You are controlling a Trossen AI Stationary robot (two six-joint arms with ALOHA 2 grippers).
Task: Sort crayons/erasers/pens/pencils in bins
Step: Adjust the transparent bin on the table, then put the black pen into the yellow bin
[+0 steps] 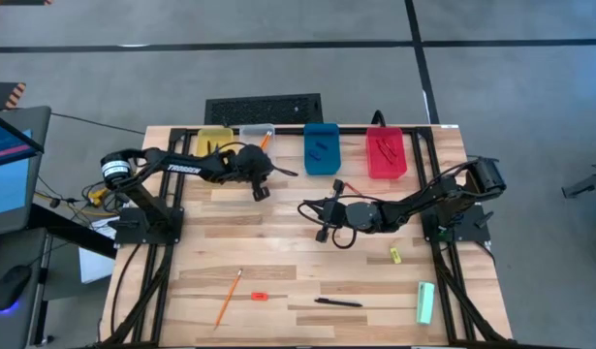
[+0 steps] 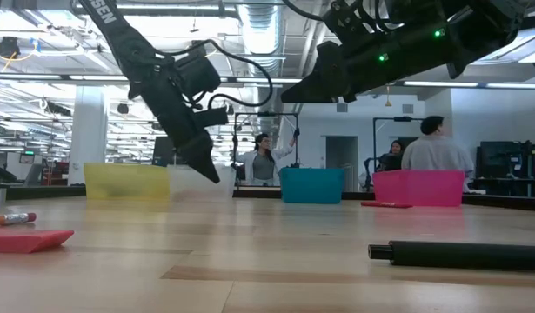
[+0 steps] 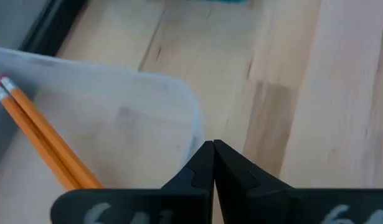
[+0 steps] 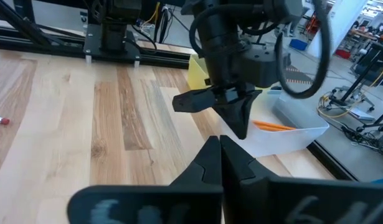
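Four bins line the table's far edge: yellow [image 1: 215,139], clear [image 1: 257,134], blue [image 1: 322,148] and red [image 1: 386,153]. Two orange pencils [image 3: 42,140] lie in the clear bin [image 3: 116,118]. My left gripper [image 1: 261,191] hangs shut and empty just past that bin's near right corner [image 3: 213,149]. At mid-table my right gripper [image 1: 312,208] is shut, empty and held level, pointing at the left gripper [image 4: 238,118]. Near the front edge lie a pencil [image 1: 229,297], a red eraser [image 1: 260,295], a dark pen [image 1: 338,302] and a yellow eraser [image 1: 395,255].
A pale green bar [image 1: 425,302] lies at the front right. The blue bin holds dark pens [image 1: 320,150], the red bin reddish crayons [image 1: 385,147]. A small red stick [image 2: 386,205] lies in front of the red bin. People stand in the room beyond the table.
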